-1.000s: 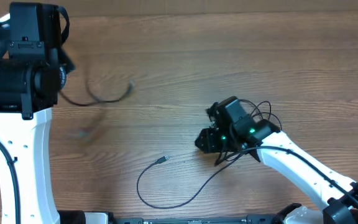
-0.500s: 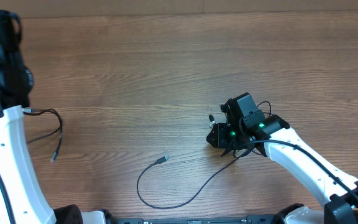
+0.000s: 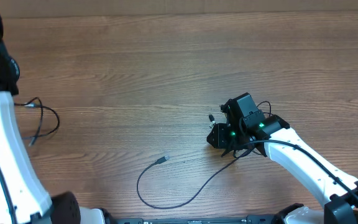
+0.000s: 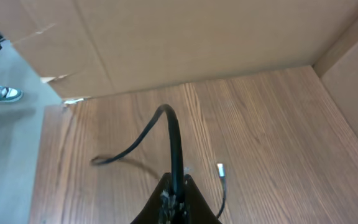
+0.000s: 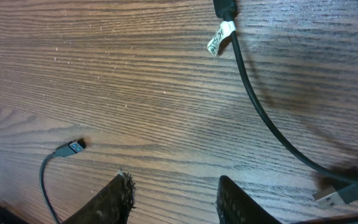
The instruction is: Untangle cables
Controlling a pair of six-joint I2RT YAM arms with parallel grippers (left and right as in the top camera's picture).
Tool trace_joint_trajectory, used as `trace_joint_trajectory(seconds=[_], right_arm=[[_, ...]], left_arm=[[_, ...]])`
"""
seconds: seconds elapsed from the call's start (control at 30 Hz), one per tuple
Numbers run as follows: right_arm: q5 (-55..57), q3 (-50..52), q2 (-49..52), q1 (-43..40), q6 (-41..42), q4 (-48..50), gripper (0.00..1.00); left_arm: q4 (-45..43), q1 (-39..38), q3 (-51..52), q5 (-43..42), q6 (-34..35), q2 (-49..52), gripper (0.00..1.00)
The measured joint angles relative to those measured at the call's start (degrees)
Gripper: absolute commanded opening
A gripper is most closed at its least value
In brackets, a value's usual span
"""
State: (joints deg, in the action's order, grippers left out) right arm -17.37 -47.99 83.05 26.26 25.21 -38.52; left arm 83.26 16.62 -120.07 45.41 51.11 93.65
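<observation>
Leftward my left gripper (image 4: 174,194) has dragged its black cable (image 4: 173,134), jaws clamped on it; the right gripper (image 5: 174,202) holds its jaws parted above the surface (image 5: 135,93).

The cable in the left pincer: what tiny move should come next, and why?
Probably lower it and let go. The left pincer is clamped on one cable, which hangs at the far left of the table, well apart from the long cable lying by the right pincer. It looks free of the others.
</observation>
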Motion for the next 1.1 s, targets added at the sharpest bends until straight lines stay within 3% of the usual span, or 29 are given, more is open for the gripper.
trace_joint_trajectory(seconds=[0.4,0.43,0.47,0.57,0.6,0.83,1.1], right_arm=[[0.0,0.0,0.0,0.0,0.0,-0.5,0.42],[0.0,0.0,0.0,0.0,0.0,-0.5,0.42],[0.0,0.0,0.0,0.0,0.0,-0.5,0.42],[0.0,0.0,0.0,0.0,0.0,-0.6,0.42],[0.0,0.0,0.0,0.0,0.0,-0.5,0.42],[0.0,0.0,0.0,0.0,0.0,-0.5,0.42],[0.0,0.0,0.0,0.0,0.0,-0.5,0.42]], left_arm=[[-1.7,3.8,0.0,-2.4,0.0,13.9,0.04],[-2.0,4.1,0.0,-2.8,0.0,14.3,0.12],[-3.1,5.3,0.0,-4.4,-0.3,15.9,0.28],[-5.2,8.4,0.0,-9.7,-3.2,18.8,0.95],[-5.6,9.4,0.0,-11.7,-4.4,19.6,1.00],[-6.7,13.5,0.0,-21.6,-7.5,20.8,0.99],[-8.9,12.1,0.0,-32.4,-10.0,20.8,0.99]])
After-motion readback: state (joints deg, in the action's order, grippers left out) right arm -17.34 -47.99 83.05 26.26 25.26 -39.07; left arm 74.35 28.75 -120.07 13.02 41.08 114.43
